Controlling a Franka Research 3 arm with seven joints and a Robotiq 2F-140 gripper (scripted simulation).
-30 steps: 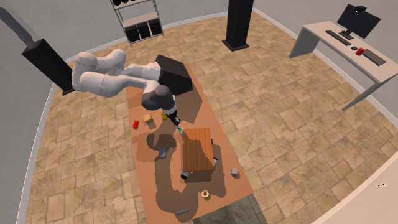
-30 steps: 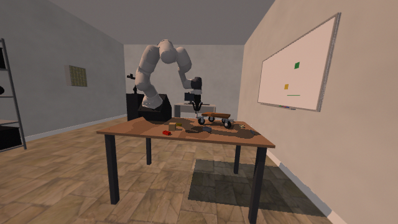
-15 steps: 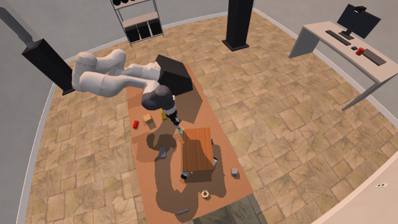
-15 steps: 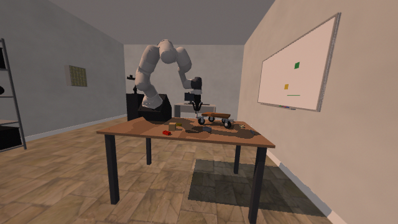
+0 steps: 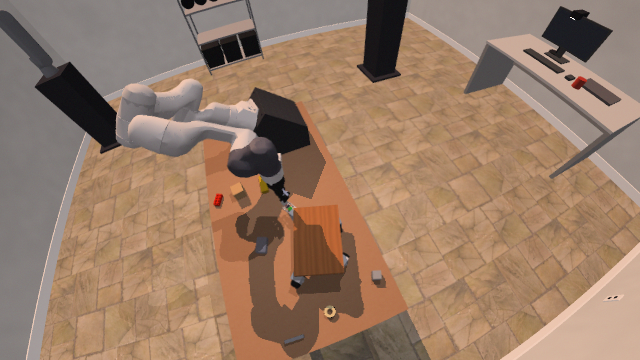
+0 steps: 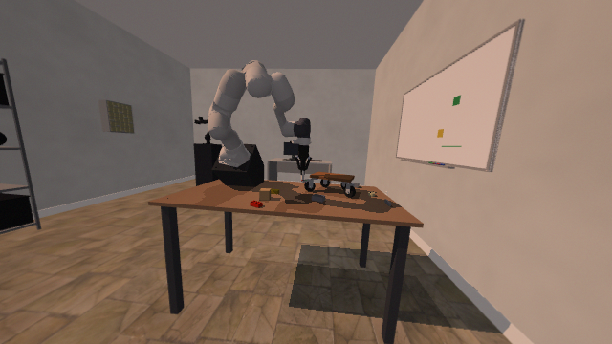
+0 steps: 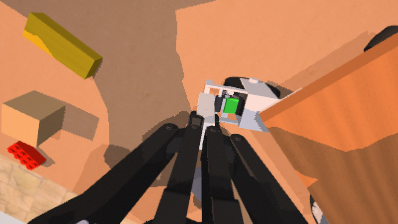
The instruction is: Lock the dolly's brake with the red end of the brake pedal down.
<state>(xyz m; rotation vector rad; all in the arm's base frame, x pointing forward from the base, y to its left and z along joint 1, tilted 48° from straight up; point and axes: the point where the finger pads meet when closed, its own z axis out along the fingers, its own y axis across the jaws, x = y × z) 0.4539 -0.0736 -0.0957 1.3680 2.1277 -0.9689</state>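
Observation:
The dolly [image 5: 318, 240] has a wooden deck and black casters and stands on the table; it also shows in the exterior view [image 6: 332, 177]. In the wrist view its deck [image 7: 340, 130] fills the right side. The caster's white bracket [image 7: 235, 105] sticks out from under the deck corner, and the green end of the brake pedal [image 7: 231, 105] faces up; the red end is hidden. My gripper [image 7: 204, 104] is shut on the white plate at the left edge of the bracket. It shows at the dolly's near corner in the top view [image 5: 287, 206].
A yellow block [image 7: 61, 44], a tan cube [image 7: 31, 120] and a red brick [image 7: 26, 154] lie to the left of the gripper. A grey block [image 5: 261, 244], a grey cube [image 5: 376, 275], a tape ring [image 5: 329, 307] and a dark bar [image 5: 294, 340] lie around the dolly.

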